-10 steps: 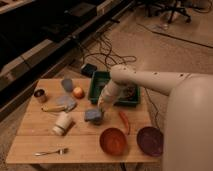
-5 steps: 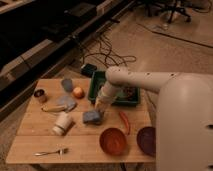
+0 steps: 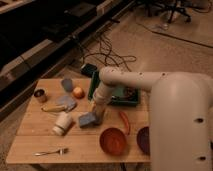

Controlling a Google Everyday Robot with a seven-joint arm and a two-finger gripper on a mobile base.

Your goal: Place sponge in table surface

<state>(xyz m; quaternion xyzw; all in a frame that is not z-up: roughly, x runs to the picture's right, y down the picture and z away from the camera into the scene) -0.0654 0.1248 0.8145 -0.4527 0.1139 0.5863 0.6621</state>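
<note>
Camera view puts our gripper (image 3: pixel 96 114) low over the middle of the table surface (image 3: pixel 80 142), right against the sponge (image 3: pixel 86 120), which is up off the wood, moving with the gripper. Toward the near edge sits a red bowl (image 3: pixel 113 140), with a fork (image 3: pixel 49 151) nearer the near left corner. A green tray (image 3: pixel 118 96) rests at the far edge, a white cup (image 3: pixel 62 123) just left of the sponge.
</note>
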